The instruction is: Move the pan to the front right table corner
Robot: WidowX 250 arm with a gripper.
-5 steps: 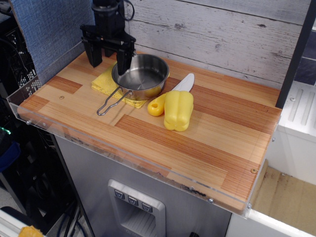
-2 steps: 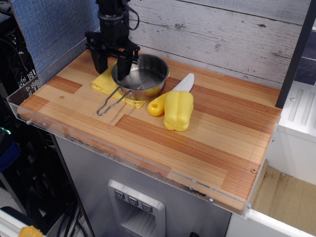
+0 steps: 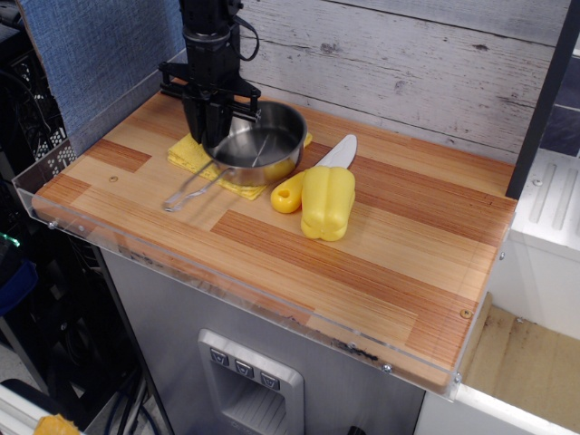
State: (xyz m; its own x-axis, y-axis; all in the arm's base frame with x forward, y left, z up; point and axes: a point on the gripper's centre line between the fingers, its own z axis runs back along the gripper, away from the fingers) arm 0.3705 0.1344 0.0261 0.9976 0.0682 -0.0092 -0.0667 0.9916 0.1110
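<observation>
The shiny steel pan [image 3: 267,147] sits on a yellow cloth [image 3: 184,150] at the back left of the table. Its wire-loop handle [image 3: 188,188] points to the front left. My black gripper [image 3: 214,134] comes straight down on the pan's left rim, with the jaws drawn together on the rim. The pan looks slightly tilted. The front right table corner [image 3: 444,349], with a small screw [image 3: 465,314] near it, lies far off to the right and bears nothing.
A yellow toy pepper [image 3: 327,202] and a knife with a yellow handle [image 3: 292,192] lie just right of the pan. A clear acrylic edge [image 3: 36,192] rims the table. A grey plank wall stands behind.
The gripper moved down, and its jaws closed on the pan's left rim. The pan shifted slightly and its handle swung to the left.
</observation>
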